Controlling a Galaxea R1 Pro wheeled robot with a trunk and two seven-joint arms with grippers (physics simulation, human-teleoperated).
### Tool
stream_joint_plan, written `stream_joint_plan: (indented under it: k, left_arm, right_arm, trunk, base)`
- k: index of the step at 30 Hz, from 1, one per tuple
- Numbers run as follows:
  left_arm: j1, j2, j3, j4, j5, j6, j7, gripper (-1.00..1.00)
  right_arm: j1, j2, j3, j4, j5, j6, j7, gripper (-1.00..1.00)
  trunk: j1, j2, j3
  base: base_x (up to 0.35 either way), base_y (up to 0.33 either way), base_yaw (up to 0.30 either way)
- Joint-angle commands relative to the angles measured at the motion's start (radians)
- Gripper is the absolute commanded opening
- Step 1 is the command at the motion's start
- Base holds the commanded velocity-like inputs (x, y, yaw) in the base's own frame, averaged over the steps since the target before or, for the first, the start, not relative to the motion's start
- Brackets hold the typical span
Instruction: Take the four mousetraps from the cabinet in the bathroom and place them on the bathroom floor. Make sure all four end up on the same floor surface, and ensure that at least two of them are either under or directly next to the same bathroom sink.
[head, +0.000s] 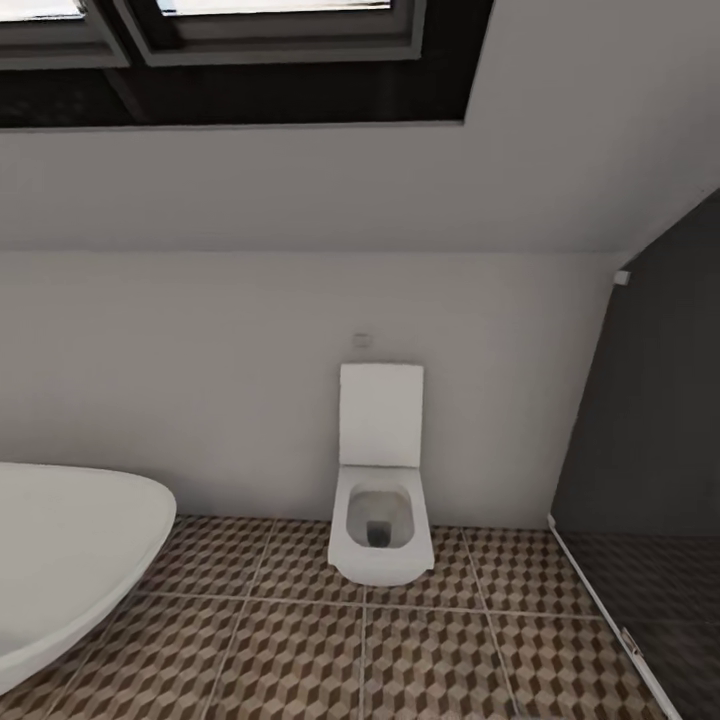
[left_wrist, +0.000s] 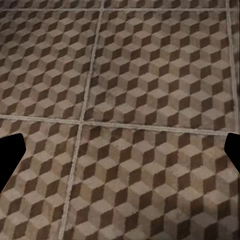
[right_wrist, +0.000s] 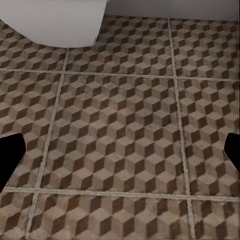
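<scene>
Cube-patterned brown, beige and white tiled bathroom floor (left_wrist: 150, 75) lay beneath both spread, empty grippers, left gripper (left_wrist: 120, 150) and right gripper (right_wrist: 120, 150); a square white toilet (head: 380, 500) stood ahead, nearer the right. Mousetraps and cabinet lay somewhere out of frame.

left gripper (left_wrist: 120, 155) fingertips: plain black, blunt and angular, one at each side edge of the left wrist frame
right gripper (right_wrist: 120, 155) fingertips: the same flat black, no visible markings, screws or cables
</scene>
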Motion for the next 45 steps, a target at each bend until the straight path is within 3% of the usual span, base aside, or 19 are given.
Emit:
stream_joint_plan:
  k: [1, 45]
  left_arm:
    - [0.0, 0.0, 0.0, -0.001, 0.0, -0.002, 0.002, 1.0]
    - [0.0, 0.0, 0.0, 0.001, -0.001, -0.002, 0.003, 1.0]
  right_arm:
    - [0.0, 0.0, 0.001, 0.0, 0.001, -0.002, -0.002, 1.0]
    - [0.0, 0.0, -0.001, 0.0, 0.001, -0.002, -0.002, 1.0]
  trunk:
    - [0.0, 0.0, -0.001]
    - [0.0, 0.0, -0.001]
  base:
    - [0.0, 0.0, -0.273]
    - [0.0, 0.0, -0.274]
